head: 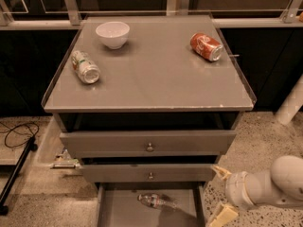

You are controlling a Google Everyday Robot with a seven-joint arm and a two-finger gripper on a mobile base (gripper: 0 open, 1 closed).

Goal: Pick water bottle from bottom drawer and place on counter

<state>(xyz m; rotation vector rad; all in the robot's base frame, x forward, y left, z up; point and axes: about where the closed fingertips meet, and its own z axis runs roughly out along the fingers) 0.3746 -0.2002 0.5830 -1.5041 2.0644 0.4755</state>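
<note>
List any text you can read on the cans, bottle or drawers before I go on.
None readable.
Red soda can: white marking, blurred.
Silver-green can: label blurred.
Water bottle in bottom drawer: label too small.
Gripper, right of that drawer, jaws open: no markings.

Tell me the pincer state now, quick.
The pincer is open and empty, right of the bottom drawer, apart from the water bottle.

Dim warm overhead light. Soft sheen on counter [156, 79]; dark shadow under its lip and inside bottom drawer [123, 213]. Gripper [221, 194] lower right beside drawer, well lit, fingers apart.
</note>
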